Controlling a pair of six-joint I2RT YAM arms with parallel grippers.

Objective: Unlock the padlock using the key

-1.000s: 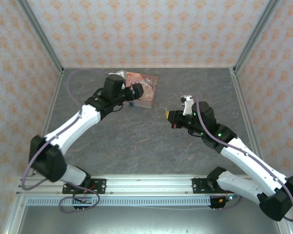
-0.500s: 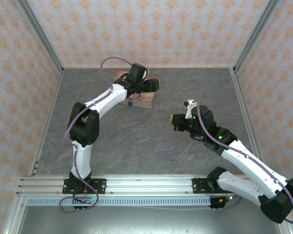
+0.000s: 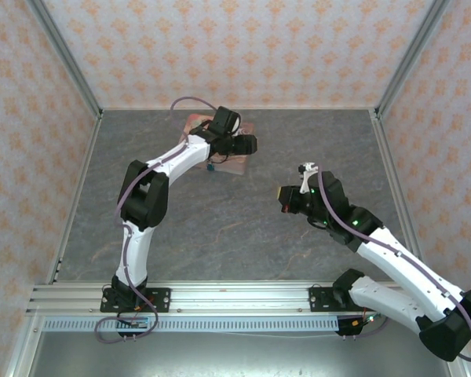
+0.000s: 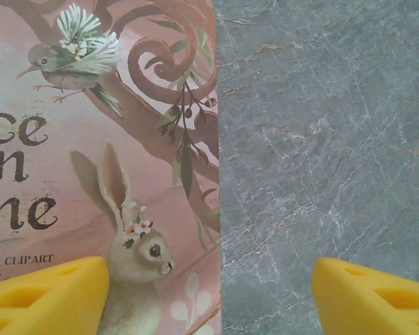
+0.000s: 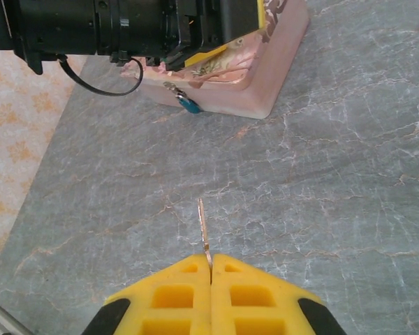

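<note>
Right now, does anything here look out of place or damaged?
Nothing stands out. The padlock sits against the side of the pink tin, and the key sticks out of the shut right gripper, looking unbent.

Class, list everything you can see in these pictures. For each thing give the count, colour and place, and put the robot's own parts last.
tin: one, pink with a rabbit and bird print, far middle of the table.
padlock: one, teal-blue with a silvery shackle, against the tin's side wall.
key: one, brownish metal, pinched in the right tool, pointing toward the padlock but apart from it.
table: one, grey marbled.
walls: three, orange-patterned, around the table.
rail: one, silvery, near edge.
left arm: one, white and black, reaching to the tin.
right arm: one, white and black, right side.
left tool: one, yellow, open, straddling the tin's edge.
right tool: one, yellow, shut on the key.
</note>
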